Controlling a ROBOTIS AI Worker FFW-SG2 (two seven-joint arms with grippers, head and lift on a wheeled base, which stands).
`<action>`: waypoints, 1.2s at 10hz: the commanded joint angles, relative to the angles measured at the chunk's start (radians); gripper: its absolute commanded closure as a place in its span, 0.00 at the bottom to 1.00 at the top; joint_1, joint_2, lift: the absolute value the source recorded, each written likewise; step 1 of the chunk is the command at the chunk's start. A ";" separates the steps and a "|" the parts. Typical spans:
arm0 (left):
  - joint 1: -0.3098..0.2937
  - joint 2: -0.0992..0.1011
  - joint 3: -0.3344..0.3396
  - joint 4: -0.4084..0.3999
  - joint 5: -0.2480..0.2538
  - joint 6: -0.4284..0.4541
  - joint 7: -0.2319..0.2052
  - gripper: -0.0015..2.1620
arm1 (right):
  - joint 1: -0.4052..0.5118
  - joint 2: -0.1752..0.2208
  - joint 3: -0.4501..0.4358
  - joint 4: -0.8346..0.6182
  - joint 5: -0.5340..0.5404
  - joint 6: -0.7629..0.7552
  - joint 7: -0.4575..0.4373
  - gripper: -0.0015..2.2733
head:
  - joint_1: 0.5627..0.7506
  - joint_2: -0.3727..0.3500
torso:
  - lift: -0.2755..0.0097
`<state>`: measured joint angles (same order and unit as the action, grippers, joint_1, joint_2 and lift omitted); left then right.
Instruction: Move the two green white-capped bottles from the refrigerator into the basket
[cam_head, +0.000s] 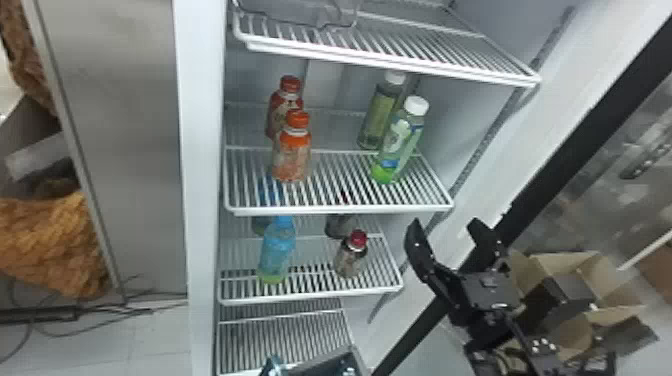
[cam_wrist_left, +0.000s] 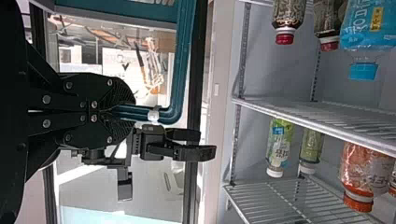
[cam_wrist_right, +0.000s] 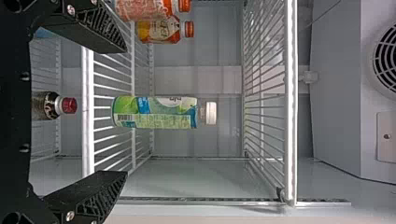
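Left pincer (cam_wrist_left: 113, 111) sits clenched on the basket's (cam_wrist_left: 187, 51) smooth teal handle, at the left of its wrist view. Across the head view come dimpled orange bottles (cam_head: 292, 150), then the rear green bottle (cam_head: 377, 117), set back on the slatted wire shelf (cam_head: 345, 211), then the slim, glossy front green bottle (cam_head: 398, 140). Lower right hangs the right pincer (cam_head: 445, 225), released, its ridged black fingers wide apart. It looks the nearer arm; the front bottle lies ahead of its gap, long axis upright, so closing should go across the width.
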<state>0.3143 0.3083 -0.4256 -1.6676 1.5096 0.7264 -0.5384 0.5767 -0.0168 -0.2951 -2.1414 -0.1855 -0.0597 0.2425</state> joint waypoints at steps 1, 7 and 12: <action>0.000 0.000 -0.001 0.000 0.002 0.000 0.000 0.56 | 0.000 0.000 0.000 0.000 0.000 -0.002 0.000 0.05 | 0.70 0.03 | 0.95; -0.005 0.000 -0.005 0.002 0.006 0.002 0.000 0.56 | -0.012 0.000 0.000 0.012 0.002 -0.002 0.000 0.05 | 0.70 0.03 | 0.95; -0.003 0.000 -0.005 0.002 0.012 -0.002 0.000 0.56 | -0.120 -0.025 0.018 0.098 0.004 -0.002 0.000 0.05 | 0.70 0.03 | 0.95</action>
<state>0.3101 0.3083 -0.4307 -1.6669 1.5203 0.7247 -0.5383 0.4726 -0.0376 -0.2810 -2.0580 -0.1826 -0.0614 0.2424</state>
